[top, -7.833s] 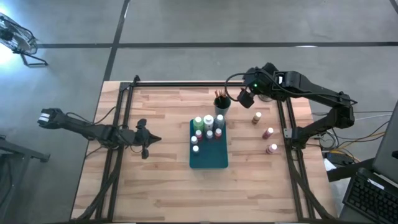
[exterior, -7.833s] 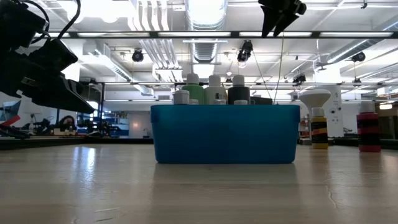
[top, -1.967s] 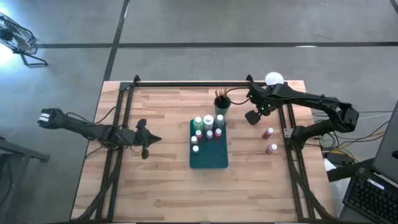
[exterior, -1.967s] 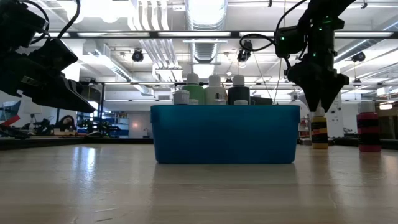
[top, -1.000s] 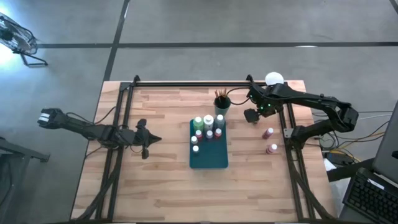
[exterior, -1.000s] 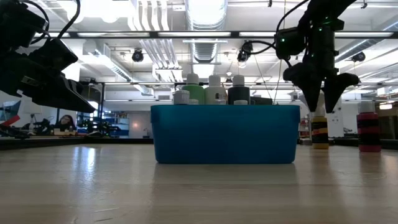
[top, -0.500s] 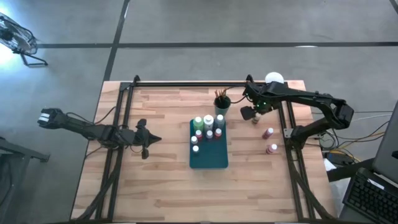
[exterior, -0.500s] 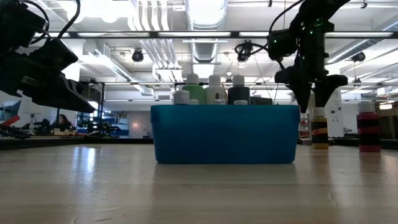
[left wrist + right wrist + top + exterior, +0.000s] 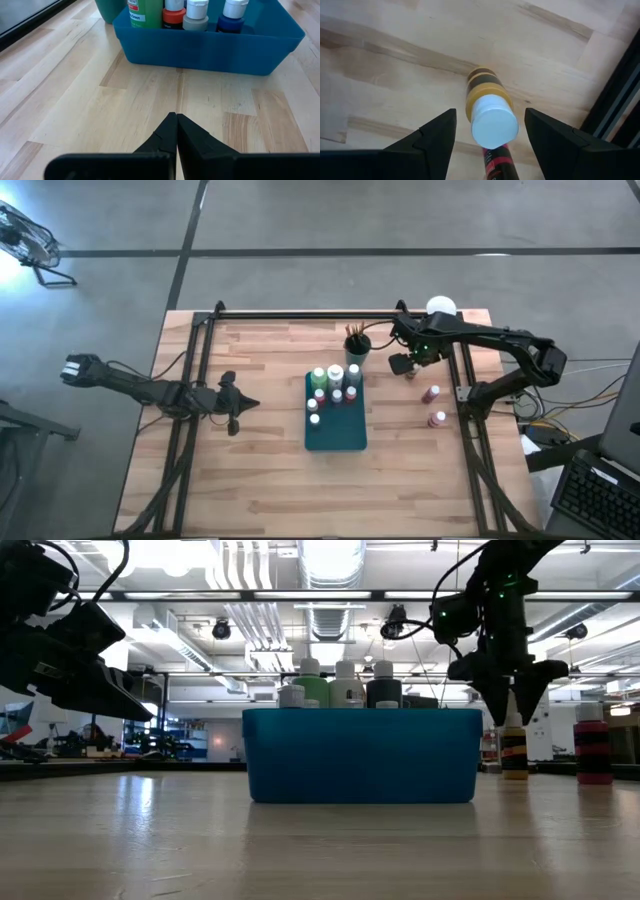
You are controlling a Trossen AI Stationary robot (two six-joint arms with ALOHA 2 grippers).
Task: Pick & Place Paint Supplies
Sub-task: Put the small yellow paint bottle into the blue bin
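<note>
- Your right gripper (image 9: 487, 135) hangs over the far right part of the bench (image 9: 260, 470). Its fingers are open, one on each side of the white cap of a small brown and yellow paint bottle (image 9: 487, 102). They do not touch it yet.
- That bottle stands upright on the wood, near the black frame rail (image 9: 615, 85). Two red bottles (image 9: 433, 393) stand a bit nearer along the right side.
- The blue tray (image 9: 336, 430) sits in the middle of the bench. It already holds several white-capped bottles and a taller green bottle (image 9: 144, 12). A dark cup of brushes (image 9: 356, 343) stands just behind it.
- I think the bottle is light and stiff, but smooth and round, so it could slip or tip over.
- You may do best to grab it just under the cap, around the neck or top of the body, and squeeze gently.
- Your left gripper (image 9: 176, 131) is closed and holds nothing. It waits on the left side, pointing at the tray.
</note>
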